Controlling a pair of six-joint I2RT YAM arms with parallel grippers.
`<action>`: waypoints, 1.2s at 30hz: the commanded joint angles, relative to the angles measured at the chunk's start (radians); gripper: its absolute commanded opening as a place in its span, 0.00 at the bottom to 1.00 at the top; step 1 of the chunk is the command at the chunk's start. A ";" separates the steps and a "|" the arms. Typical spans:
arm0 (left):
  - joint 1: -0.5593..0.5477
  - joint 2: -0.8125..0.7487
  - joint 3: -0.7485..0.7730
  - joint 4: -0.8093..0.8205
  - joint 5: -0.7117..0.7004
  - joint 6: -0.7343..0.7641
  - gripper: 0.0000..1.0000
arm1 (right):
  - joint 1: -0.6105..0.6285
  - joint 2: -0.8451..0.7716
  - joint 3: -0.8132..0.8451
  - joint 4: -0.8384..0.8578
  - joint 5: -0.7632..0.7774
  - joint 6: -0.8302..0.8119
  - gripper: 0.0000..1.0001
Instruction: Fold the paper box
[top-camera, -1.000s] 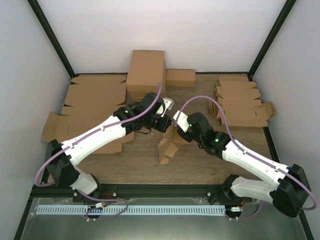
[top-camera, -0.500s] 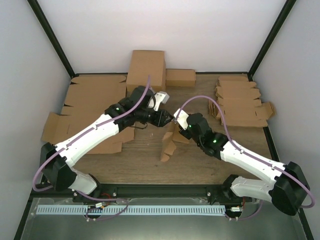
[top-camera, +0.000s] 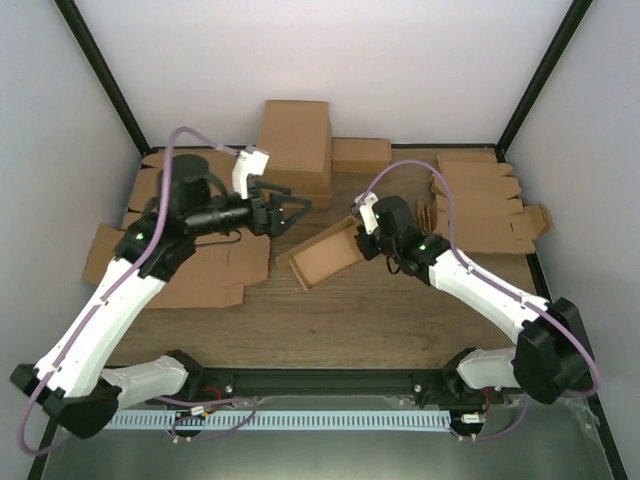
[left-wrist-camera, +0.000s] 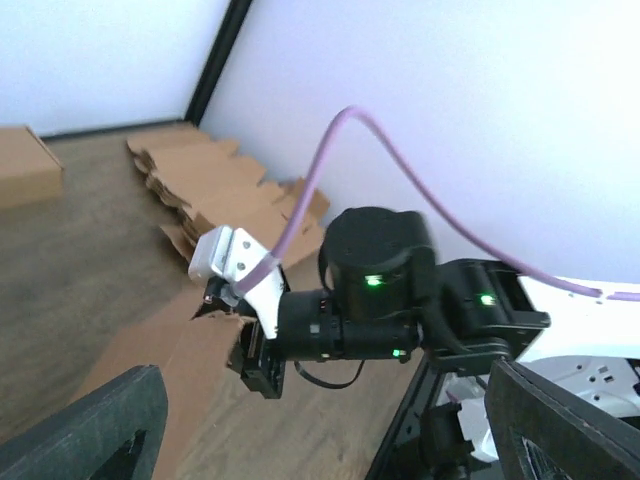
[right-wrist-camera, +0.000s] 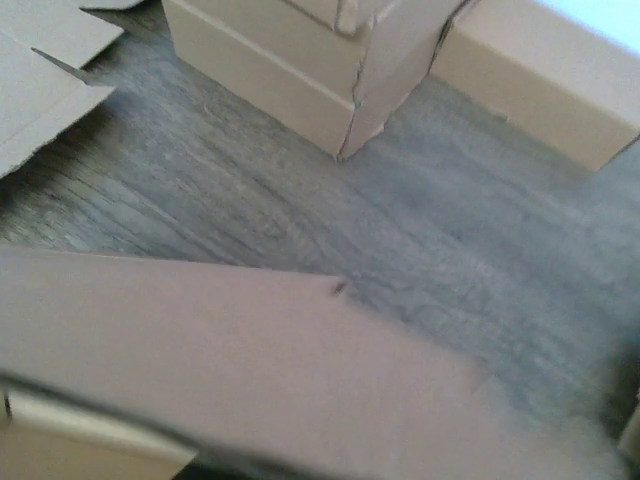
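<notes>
One paper box (top-camera: 322, 256) is in work. It sits near the middle of the counter (top-camera: 380, 320), canted, part-formed into an open trough with its hollow facing up.

My right tool (top-camera: 360, 236) is at its right end. From the left wrist camera I see the jaws at the corner of the cardboard, and I read that as clenched on the paper box. That grip would explain why the box lies on a slant rather than flat. My right wrist camera shows only blurred cardboard close across the lower view, with no fingers in sight.

My left tool (top-camera: 292, 216) hangs above the counter just left of the box and apart from it, fingers spread wide and grasping nothing. I judge it is drawing back to leave the right arm free to steady the box, and close enough to come in on a flap.

Counting what I can see:
- two arms and two tools
- one box being folded
- at the back, one tall closed carton (top-camera: 293, 140), with one smaller closed box (top-camera: 361, 155) just beside it on the right
- along the right edge, one stack of die-cut blanks (top-camera: 480, 205), several deep and too overlapped for me to number
- on the left, wide flat cardboard sheets (top-camera: 190, 195), at least two, partly hidden under my left arm
</notes>
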 joint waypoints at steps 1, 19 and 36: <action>0.035 -0.060 -0.005 -0.078 -0.025 0.016 0.91 | -0.058 0.058 0.057 -0.096 -0.133 0.156 0.15; 0.075 -0.060 -0.270 -0.121 -0.312 0.107 0.93 | -0.136 0.106 -0.117 0.109 -0.317 0.259 0.47; 0.085 -0.035 -0.559 0.262 -0.391 -0.085 0.91 | -0.047 0.430 -0.015 0.293 -0.064 0.253 0.44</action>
